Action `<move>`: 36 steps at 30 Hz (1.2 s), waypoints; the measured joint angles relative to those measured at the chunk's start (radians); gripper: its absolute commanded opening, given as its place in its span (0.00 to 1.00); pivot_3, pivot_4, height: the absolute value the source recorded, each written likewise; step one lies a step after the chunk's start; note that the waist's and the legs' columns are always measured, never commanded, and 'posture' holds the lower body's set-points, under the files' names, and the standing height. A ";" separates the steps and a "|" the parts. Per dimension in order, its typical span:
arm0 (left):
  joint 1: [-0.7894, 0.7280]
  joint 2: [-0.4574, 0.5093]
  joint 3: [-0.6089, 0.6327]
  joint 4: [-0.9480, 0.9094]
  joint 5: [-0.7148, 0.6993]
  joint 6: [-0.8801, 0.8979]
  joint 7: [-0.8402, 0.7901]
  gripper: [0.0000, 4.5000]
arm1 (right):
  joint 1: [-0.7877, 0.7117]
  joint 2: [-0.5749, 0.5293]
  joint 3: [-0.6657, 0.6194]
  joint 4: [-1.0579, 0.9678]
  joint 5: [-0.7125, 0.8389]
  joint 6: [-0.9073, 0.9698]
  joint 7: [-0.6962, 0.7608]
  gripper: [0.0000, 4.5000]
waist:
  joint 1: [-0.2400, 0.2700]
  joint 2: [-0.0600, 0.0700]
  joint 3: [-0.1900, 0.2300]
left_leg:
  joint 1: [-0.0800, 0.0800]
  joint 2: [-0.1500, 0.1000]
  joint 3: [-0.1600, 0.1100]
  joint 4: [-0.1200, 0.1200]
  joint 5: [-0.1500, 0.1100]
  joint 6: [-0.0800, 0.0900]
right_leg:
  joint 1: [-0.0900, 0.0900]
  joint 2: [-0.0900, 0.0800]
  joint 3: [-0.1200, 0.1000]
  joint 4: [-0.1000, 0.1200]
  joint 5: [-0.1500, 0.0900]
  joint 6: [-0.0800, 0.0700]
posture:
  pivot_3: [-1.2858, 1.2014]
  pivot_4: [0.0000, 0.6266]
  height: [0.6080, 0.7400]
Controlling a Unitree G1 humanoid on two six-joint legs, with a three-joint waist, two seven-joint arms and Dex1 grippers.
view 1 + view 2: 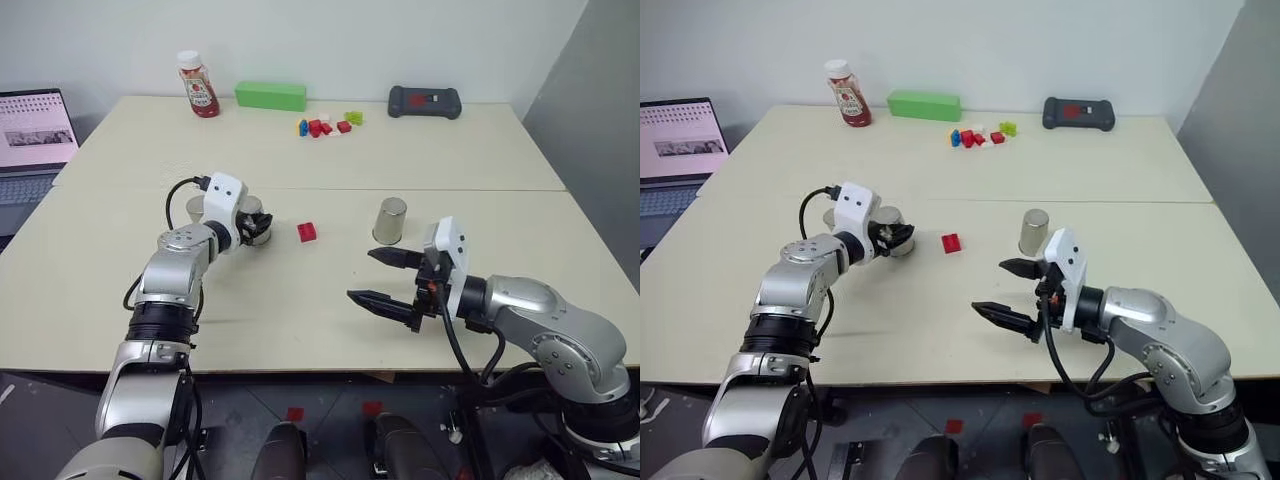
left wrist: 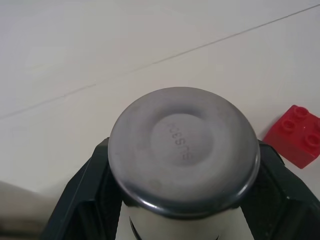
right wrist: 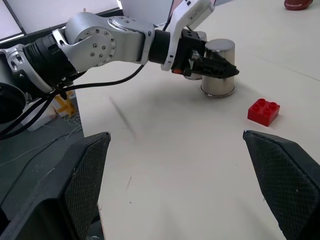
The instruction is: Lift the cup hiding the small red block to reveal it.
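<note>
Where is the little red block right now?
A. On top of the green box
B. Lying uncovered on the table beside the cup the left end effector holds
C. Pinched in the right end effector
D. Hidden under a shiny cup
B. The small red block lies bare on the table, apart from the cup gripped by the left end effector, while the right end effector is open and holds nothing.

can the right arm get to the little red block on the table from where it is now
Probably yes. The small red block lies uncovered on bare table, and the right gripper hangs open with nothing between them. The left gripper holds a cup off to the side.
</note>
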 measured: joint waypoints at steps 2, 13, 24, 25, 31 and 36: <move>-0.005 -0.003 0.000 0.011 0.000 -0.006 0.002 0.60 | -0.001 -0.002 0.000 0.000 0.000 0.000 0.001 1.00 | 0.001 0.000 0.000 | 0.000 0.000 0.000 0.000 0.000 0.000 | 0.000 0.000 0.000 0.000 0.000 0.000 | 0.52 0.24 1.00; -0.037 -0.016 0.008 0.085 0.001 -0.045 0.027 0.99 | -0.001 -0.024 -0.001 0.000 0.005 0.002 0.001 1.00 | 0.000 0.000 0.000 | 0.000 0.000 0.000 0.000 0.000 0.000 | 0.000 0.000 0.000 0.000 0.000 0.000 | 0.52 0.24 1.00; -0.074 -0.016 0.049 0.024 -0.005 -0.137 0.030 0.99 | -0.004 0.004 -0.008 0.001 0.006 -0.005 -0.004 1.00 | 0.000 0.000 0.000 | 0.000 0.000 0.000 0.000 0.000 0.000 | 0.000 0.000 0.000 0.000 0.000 0.000 | 0.52 0.24 1.00; -0.076 -0.011 0.058 -0.007 -0.011 -0.141 0.029 0.99 | -0.007 0.017 -0.015 0.001 0.008 -0.012 -0.008 1.00 | 0.000 0.000 0.000 | 0.000 0.000 0.000 0.000 0.000 0.000 | 0.000 0.000 0.000 0.000 0.000 0.000 | 0.52 0.24 1.00; 0.016 0.150 0.080 -0.329 -0.076 -0.034 -0.088 0.99 | -0.015 0.002 -0.063 0.010 0.008 -0.029 -0.012 1.00 | -0.008 0.000 0.000 | 0.001 0.001 0.000 -0.001 0.000 0.000 | 0.000 0.000 0.001 0.001 0.000 -0.001 | 0.52 0.24 1.00; 0.310 0.348 0.181 -0.544 -0.196 0.080 -0.279 0.99 | 0.004 -0.071 -0.077 0.044 -0.006 -0.051 0.049 1.00 | -0.021 0.000 0.000 | 0.002 0.001 0.002 -0.002 0.000 0.000 | -0.001 0.000 0.001 0.000 -0.001 0.001 | 0.52 0.24 1.00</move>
